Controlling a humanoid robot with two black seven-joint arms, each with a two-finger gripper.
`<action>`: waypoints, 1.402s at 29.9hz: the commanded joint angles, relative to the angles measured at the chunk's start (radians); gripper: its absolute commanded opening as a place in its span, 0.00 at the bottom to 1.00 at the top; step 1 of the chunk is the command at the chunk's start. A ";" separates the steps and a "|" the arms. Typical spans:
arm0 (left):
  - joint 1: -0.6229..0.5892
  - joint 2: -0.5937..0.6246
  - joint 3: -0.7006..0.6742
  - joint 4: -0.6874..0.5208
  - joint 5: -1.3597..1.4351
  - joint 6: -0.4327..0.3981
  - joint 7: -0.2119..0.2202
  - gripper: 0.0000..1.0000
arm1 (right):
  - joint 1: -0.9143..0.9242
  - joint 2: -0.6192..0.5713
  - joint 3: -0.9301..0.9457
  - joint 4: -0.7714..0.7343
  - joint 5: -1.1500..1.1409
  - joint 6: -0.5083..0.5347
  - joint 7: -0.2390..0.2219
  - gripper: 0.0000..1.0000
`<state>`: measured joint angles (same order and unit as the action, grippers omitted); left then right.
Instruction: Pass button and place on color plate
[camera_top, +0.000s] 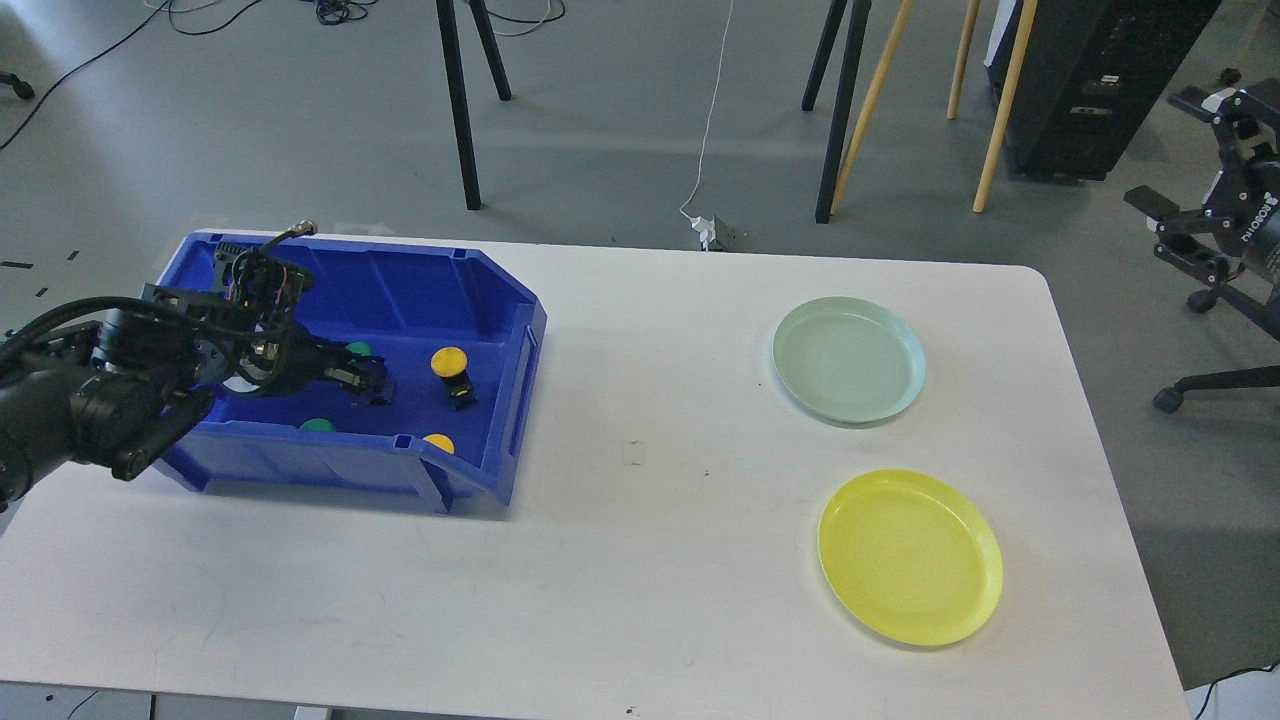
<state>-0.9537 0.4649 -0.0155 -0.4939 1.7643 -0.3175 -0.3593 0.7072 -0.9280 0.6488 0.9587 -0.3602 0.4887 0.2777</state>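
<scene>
Buttons, yellow (449, 362) and green (318, 425), lie in the blue bin (500, 440) at the tabletop's (640, 560) left; left fingers (375, 385) reach inside, grip unclear. Green plate (848, 358) and yellow plate (910, 556) sit right, open room between.

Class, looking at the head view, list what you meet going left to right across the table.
left gripper inside the blue bin → yellow button in that bin → pale green plate → yellow plate.

left arm (110, 390) reaching in from the left, hand (375, 385) low and dark, fingers indistinct
</scene>
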 joint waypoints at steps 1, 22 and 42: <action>-0.002 0.003 -0.004 -0.006 -0.009 0.000 -0.004 0.36 | 0.002 0.000 0.000 0.000 0.000 0.000 0.000 0.98; -0.099 0.494 -0.225 -0.578 -0.236 -0.171 -0.052 0.40 | 0.081 0.150 0.002 -0.014 -0.051 -0.059 -0.002 0.98; -0.353 0.080 -0.459 -0.537 -0.637 -0.171 0.017 0.40 | 0.236 0.365 0.049 0.111 -0.039 -0.110 -0.011 0.98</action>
<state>-1.2893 0.6246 -0.4780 -1.0660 1.1337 -0.4889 -0.3495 0.9239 -0.6082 0.6880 1.0628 -0.4003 0.3839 0.2672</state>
